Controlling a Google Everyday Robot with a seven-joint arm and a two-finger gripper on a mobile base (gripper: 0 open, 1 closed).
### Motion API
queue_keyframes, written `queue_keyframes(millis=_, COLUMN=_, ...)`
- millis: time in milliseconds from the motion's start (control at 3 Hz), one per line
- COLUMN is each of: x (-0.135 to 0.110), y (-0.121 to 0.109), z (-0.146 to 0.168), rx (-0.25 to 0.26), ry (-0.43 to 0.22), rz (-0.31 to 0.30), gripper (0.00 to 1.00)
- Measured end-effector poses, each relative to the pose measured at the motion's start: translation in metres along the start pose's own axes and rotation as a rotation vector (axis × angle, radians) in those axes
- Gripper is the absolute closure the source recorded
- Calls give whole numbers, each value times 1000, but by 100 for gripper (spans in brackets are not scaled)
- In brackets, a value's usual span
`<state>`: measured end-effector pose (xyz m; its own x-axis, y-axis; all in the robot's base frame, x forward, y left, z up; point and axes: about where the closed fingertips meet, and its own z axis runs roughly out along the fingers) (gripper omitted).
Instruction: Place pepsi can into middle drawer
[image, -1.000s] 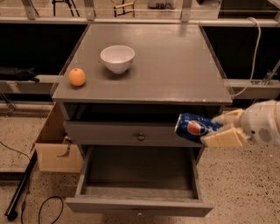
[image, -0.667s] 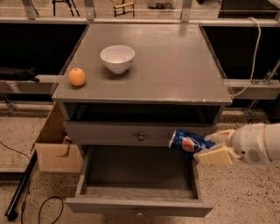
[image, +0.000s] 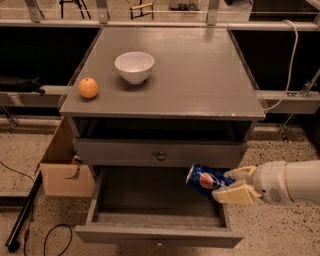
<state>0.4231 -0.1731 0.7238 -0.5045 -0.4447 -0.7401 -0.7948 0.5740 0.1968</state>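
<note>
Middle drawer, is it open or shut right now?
Open: the middle drawer is pulled out, dark floor showing. The tool, at its right side, holds the pepsi can tipped sideways above it.

The grey surface (image: 200, 75) of the cabinet carries a white bowl (image: 134, 66) toward its back left and an orange (image: 88, 88) near the left front edge, the two apart. The gripper (image: 231, 184) hangs at the lower right, over the open middle drawer (image: 155, 235), clasping the pepsi can (image: 204, 179).

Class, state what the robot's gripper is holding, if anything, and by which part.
The gripper holds the pepsi can by the end nearest the arm. The can lies sideways above the open middle drawer.
</note>
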Motion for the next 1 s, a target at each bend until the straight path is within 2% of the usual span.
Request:
queue_keyframes(millis=333, x=8, y=-3, z=21, rx=-17, ry=15, rz=12, gripper=100)
queue_keyframes(millis=667, x=15, y=-25, z=49, rx=-15, ry=22, rz=35, gripper=100)
queue_keyframes(millis=1000, x=15, y=-25, z=50, rx=-15, ry=22, rz=35, gripper=100)
